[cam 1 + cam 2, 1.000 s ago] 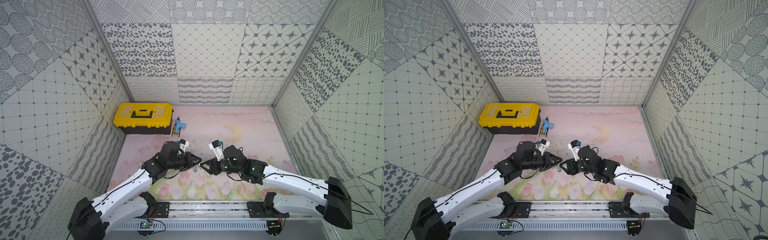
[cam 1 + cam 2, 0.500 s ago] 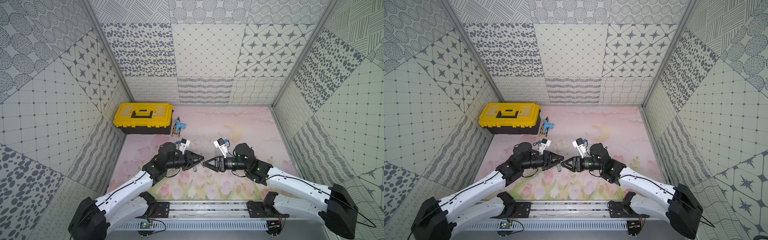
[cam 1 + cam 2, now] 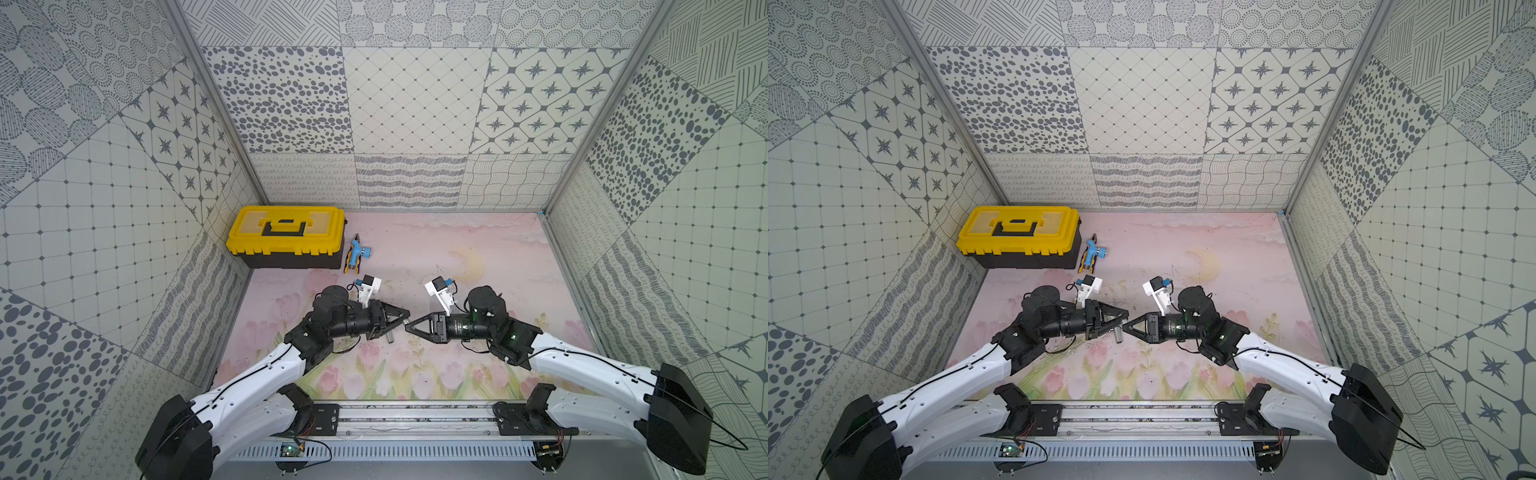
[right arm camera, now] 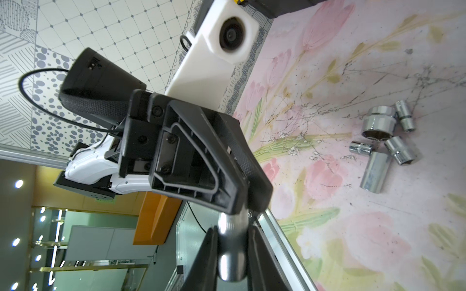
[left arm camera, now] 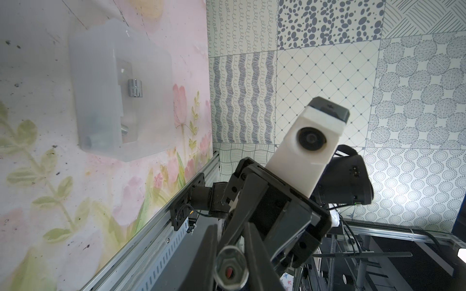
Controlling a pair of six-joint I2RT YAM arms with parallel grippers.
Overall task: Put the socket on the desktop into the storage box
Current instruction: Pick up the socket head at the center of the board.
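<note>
First, the yellow toolbox stands shut in the worktop's back left corner, its contents hidden. Over the middle, the left pincer clamps the socket clear of the worktop. The right pincer meets it tip to tip, fingers closing on the same socket's sides. The storage box, seen only from the left wrist, lies near the middle of the worktop, holding one bright boxed socket and two dimmer shapes behind frosted plastic. Five loose sockets lie clustered on the worktop.
</note>
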